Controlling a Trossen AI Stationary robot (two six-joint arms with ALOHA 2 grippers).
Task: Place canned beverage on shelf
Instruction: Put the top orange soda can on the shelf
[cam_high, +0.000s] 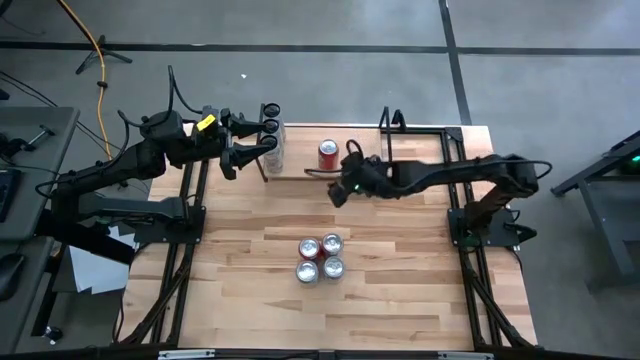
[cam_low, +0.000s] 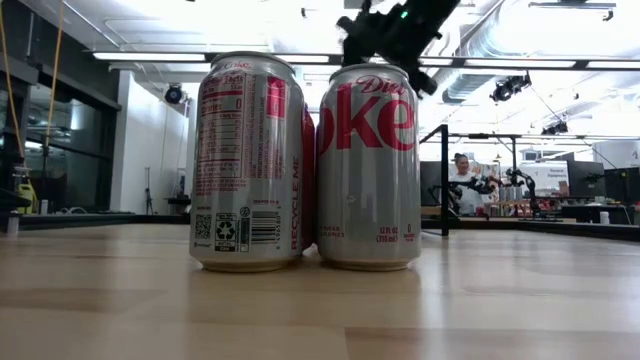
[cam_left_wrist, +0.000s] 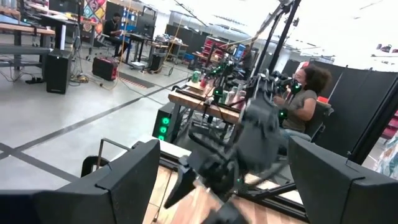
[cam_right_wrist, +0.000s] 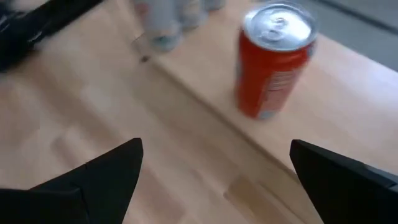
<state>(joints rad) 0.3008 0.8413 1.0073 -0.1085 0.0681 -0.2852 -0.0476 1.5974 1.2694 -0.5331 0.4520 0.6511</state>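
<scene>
While the red can (cam_high: 328, 153) stands upright on the shelf (cam_high: 300, 170) at the far side of the bench (cam_high: 400, 270), the right end effector (cam_high: 340, 190) hangs just in front of it with fingers spread wide and nothing between them; its wrist view shows the red can (cam_right_wrist: 273, 62) well clear of both dark fingers (cam_right_wrist: 106, 171). Left end effector (cam_high: 240, 150) sits at the shelf's left end, close beside a row of bottles standing there; fingers look parted in its own wrist view, and empty, though whether it touches them I cannot tell. Four more cans (cam_high: 320, 258) cluster at mid-bench, two silver diet cola ones (cam_low: 300, 165) filling the low view, touching side by side. Judgement: one can looks placed already, with the cluster yet to go. Handling: an aluminium can is stiff enough along its height but thin-walled, so a hard squeeze would dent it; the surface is smooth and likely slippery, and if full it carries real weight for its size. Best hold is probably across the middle of the body, fingers on opposite sides, below the rim taper. Risk: the clustered cans touch, so a finger going down between them may knock a neighbour over. People are at work at desks in the room beyond (cam_left_wrist: 305, 93).
</scene>
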